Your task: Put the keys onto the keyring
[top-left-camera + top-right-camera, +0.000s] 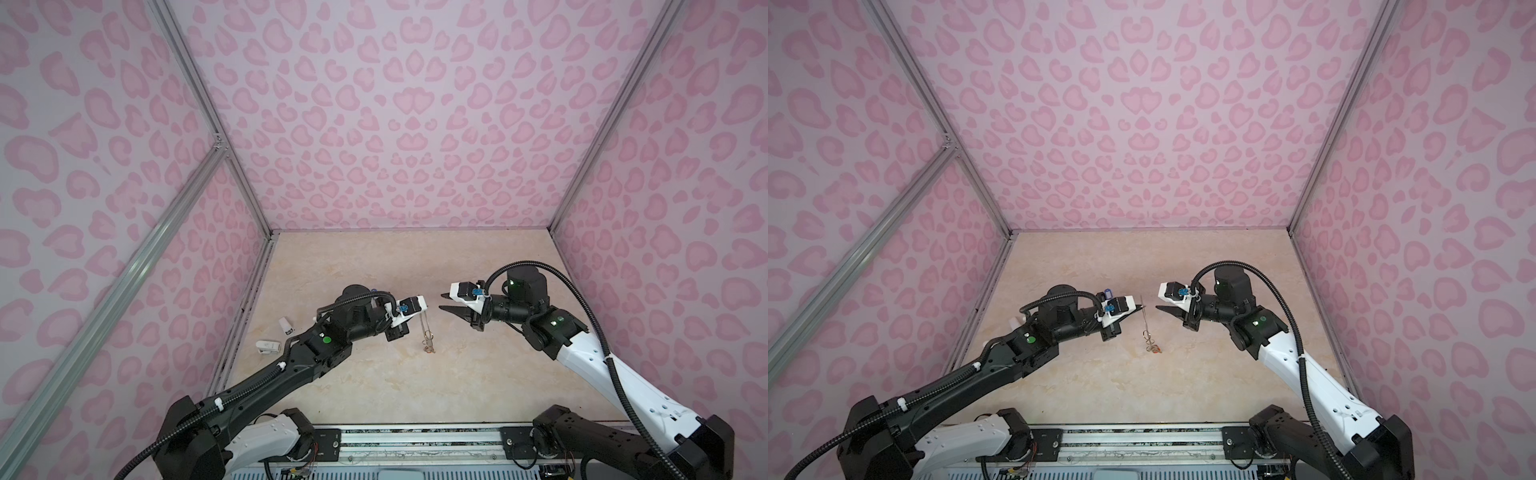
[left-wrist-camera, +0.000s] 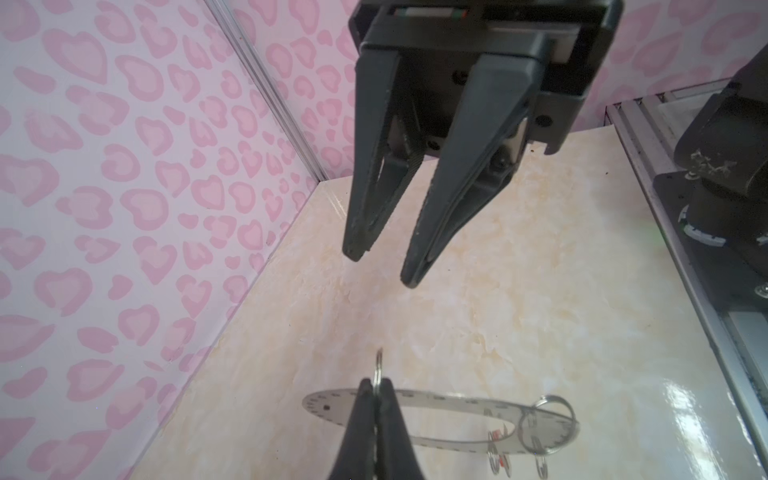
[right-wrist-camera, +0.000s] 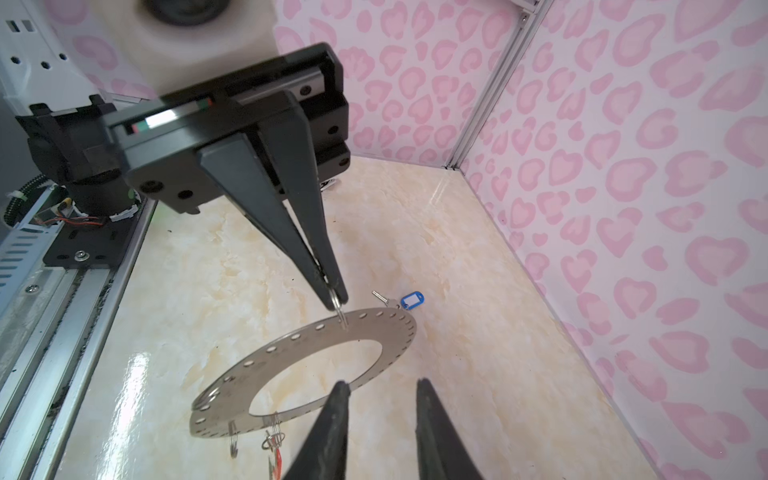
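Notably, the left claw [image 3: 334, 297] was clamped on the small split ring [image 3: 338, 309] suspending the keyring [image 3: 232, 386] above the worktop [image 3: 457, 249], the right claw [image 3: 380, 384] stood apart nearby, and that thin hold could slip, dropping the keyring.

Pink walls [image 1: 395, 124] printed with darker pink heart-like blotches close in three sides. Silver metal posts [image 1: 201, 91] run up the corners. The glossy, cream, marble-look desk [image 1: 374, 270] catches a bright glare [image 3: 137, 370]. A metal rail [image 1: 415, 436] edges its front.
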